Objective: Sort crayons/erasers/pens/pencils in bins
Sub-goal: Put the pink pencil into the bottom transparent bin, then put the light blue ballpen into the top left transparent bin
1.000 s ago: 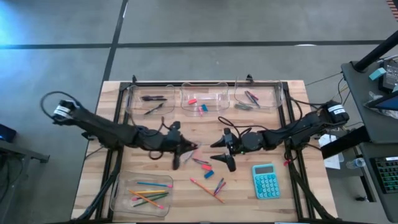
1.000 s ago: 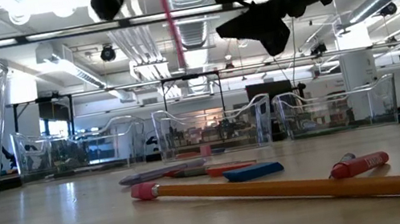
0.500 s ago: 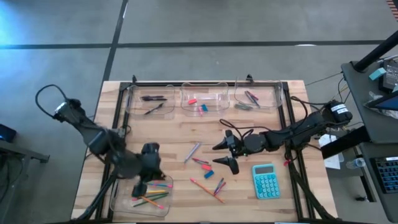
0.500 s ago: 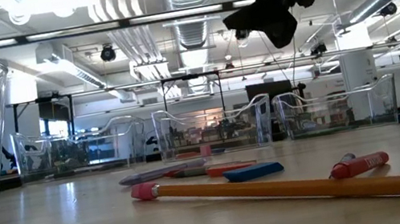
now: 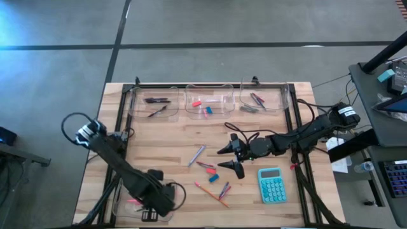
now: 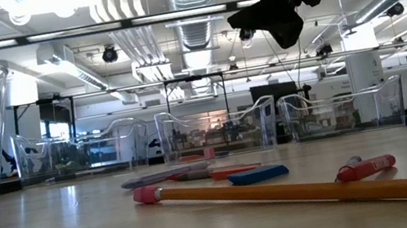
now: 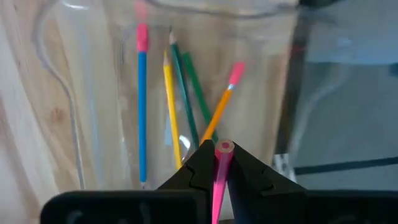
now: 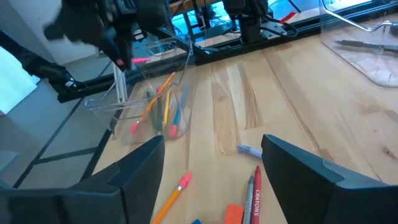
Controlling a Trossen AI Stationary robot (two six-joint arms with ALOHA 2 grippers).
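My left gripper [image 5: 147,205] is over the near-left bin [image 5: 117,207], shut on a pink pencil [image 7: 221,163]. The bin holds blue, yellow, green and orange pencils [image 7: 171,99]. The right wrist view also shows this gripper and its pink pencil [image 8: 140,59] above the bin [image 8: 149,106]. My right gripper [image 5: 231,159] is open and empty above the table's middle. Below and beside it lie an orange pencil [image 5: 210,193], a red crayon [image 5: 205,165], a blue eraser [image 5: 213,177] and a grey-purple stick [image 5: 196,154]. My left gripper pinches the pink pencil between its two fingers. One end of the pencil [image 7: 224,148] sticks out just past the fingertips. The pencil is lifted clear, above the pencils in the bin.
Three clear bins stand along the far edge, holding pens [image 5: 154,102], erasers [image 5: 205,105] and crayons [image 5: 255,100]. A teal calculator [image 5: 271,184] lies near my right gripper. Two more sticks [image 5: 224,189] lie beside the orange pencil.
My left gripper has carried the pink pencil from the table's middle toward the near left corner, over the pencil bin, and has turned on the way. The pencil hung down from it then. My right gripper has stayed open, almost still.
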